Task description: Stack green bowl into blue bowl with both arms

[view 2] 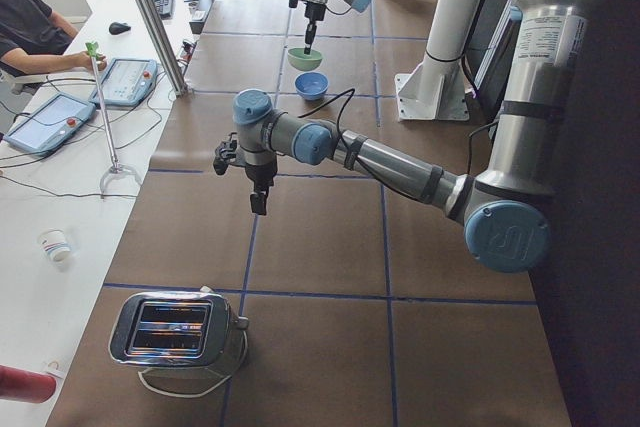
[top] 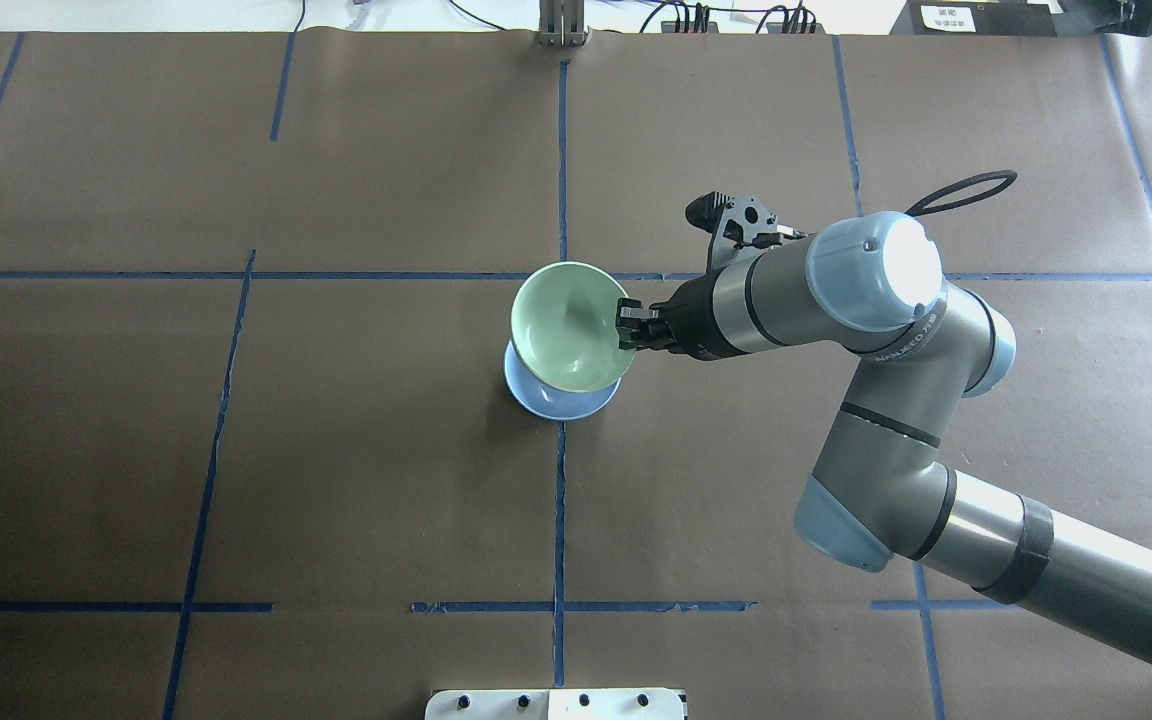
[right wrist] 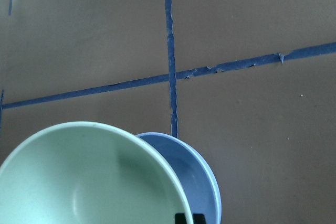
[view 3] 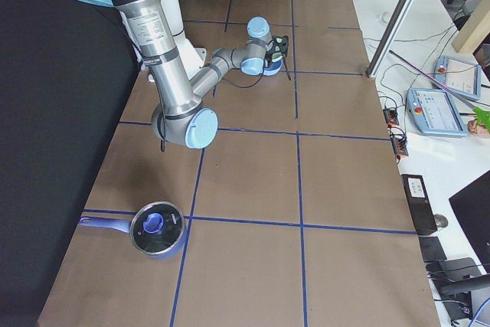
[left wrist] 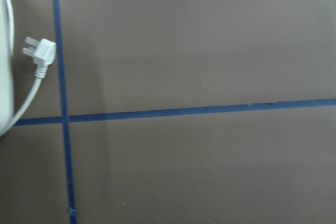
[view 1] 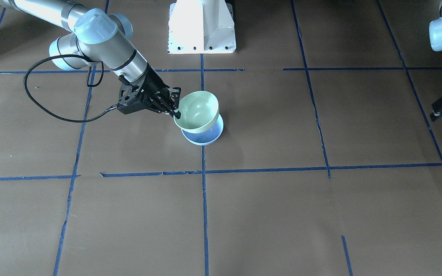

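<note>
Two bowls on the table: one green bowl (view 1: 200,107), its rim pinched between the fingers of the right gripper (view 1: 175,113), and one blue bowl (view 1: 205,138) just beneath those fingers. Two arms, the right arm (top: 866,300) and the left arm (view 2: 400,162), carry one gripper each; the left gripper (view 2: 258,205) hangs well apart from both bowls. Also counted: one toaster (view 2: 175,327), one saucepan (view 3: 157,229), one plug (left wrist: 41,53), one paper cup (view 2: 57,244) and two control tablets (view 2: 50,122).
</note>
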Tool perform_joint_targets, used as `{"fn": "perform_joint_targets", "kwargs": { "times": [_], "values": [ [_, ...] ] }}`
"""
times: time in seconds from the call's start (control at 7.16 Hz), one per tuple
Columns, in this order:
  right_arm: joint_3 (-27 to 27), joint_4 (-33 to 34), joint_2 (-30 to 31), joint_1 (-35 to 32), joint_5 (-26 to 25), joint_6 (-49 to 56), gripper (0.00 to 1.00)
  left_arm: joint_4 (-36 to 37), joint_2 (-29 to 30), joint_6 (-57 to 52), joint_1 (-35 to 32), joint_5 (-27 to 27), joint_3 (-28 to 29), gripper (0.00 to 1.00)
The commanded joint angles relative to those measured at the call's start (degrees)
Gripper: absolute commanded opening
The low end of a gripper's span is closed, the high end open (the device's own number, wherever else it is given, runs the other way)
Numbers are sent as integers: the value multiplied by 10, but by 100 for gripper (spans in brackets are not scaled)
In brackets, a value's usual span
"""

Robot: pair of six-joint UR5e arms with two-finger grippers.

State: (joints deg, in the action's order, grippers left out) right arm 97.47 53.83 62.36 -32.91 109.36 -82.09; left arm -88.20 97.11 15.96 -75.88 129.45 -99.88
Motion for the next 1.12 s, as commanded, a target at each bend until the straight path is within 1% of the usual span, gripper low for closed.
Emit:
{"fn": "perform_joint_targets", "kwargs": {
  "times": [0.0, 0.84, 0.98],
  "values": [
    [-3, 0, 0, 11, -3, 0, 2, 0, 0, -8, -5, 0, 6, 100],
    [-20, 0, -12, 13, -4, 2, 2, 0, 0, -8, -8, 0, 6, 100],
    [-22, -2, -15, 13, -12, 1, 19, -1, 0, -8, -8, 0, 6, 100]
  ]
}}
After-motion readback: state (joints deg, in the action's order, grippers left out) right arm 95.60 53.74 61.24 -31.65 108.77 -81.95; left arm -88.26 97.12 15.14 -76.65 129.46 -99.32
